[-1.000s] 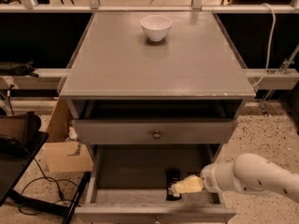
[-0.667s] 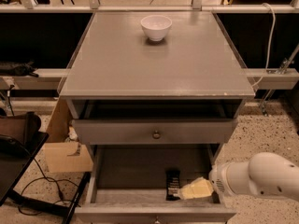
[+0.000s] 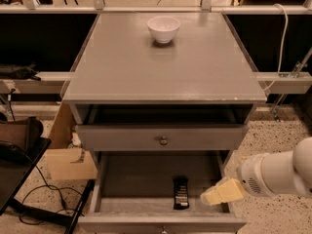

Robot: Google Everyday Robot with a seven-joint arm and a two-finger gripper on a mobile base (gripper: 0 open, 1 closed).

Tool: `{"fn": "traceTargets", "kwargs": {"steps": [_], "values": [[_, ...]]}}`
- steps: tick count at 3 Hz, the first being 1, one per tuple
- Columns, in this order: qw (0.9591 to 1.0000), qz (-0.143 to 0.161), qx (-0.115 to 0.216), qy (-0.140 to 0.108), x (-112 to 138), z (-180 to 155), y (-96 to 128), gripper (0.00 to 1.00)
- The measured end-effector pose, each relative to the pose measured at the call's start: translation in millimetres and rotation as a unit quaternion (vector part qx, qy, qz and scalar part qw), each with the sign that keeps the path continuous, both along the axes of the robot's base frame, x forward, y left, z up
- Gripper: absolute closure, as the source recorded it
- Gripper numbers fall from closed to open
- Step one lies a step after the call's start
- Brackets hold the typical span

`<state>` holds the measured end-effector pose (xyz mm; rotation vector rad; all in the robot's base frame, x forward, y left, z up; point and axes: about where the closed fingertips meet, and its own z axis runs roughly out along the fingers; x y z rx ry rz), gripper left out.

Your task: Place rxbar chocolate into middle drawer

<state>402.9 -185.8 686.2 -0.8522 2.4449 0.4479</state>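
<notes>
The gripper (image 3: 222, 193) hangs over the right front corner of the open middle drawer (image 3: 136, 179), empty; whether it stands parted or closed cannot be told. Just to its left, apart from it, the rxbar chocolate (image 3: 181, 192) lies flat on the drawer floor. Beyond and above is the top drawer (image 3: 122, 138) with its knob (image 3: 163, 140). Farthest off, a white bowl (image 3: 163, 29) stands on the cabinet top (image 3: 161, 72). Nothing lies between gripper and bar.

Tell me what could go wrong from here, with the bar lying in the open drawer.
1. The gripper hangs beside the rxbar chocolate, high over the right edge of the middle drawer; a careless move down could clip the drawer wall or nudge the bar.
2. The bar lies near the drawer's front; a hard push shut could slide it.
</notes>
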Motion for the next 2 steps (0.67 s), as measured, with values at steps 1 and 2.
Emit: {"fn": "traceTargets", "kwargs": {"steps": [1,2], "values": [[0.9990,0.028,-0.033,-0.012,-5,41,-13,0.00],[0.9970,0.052,-0.054,-0.020,-10,70,-23,0.00]]}}
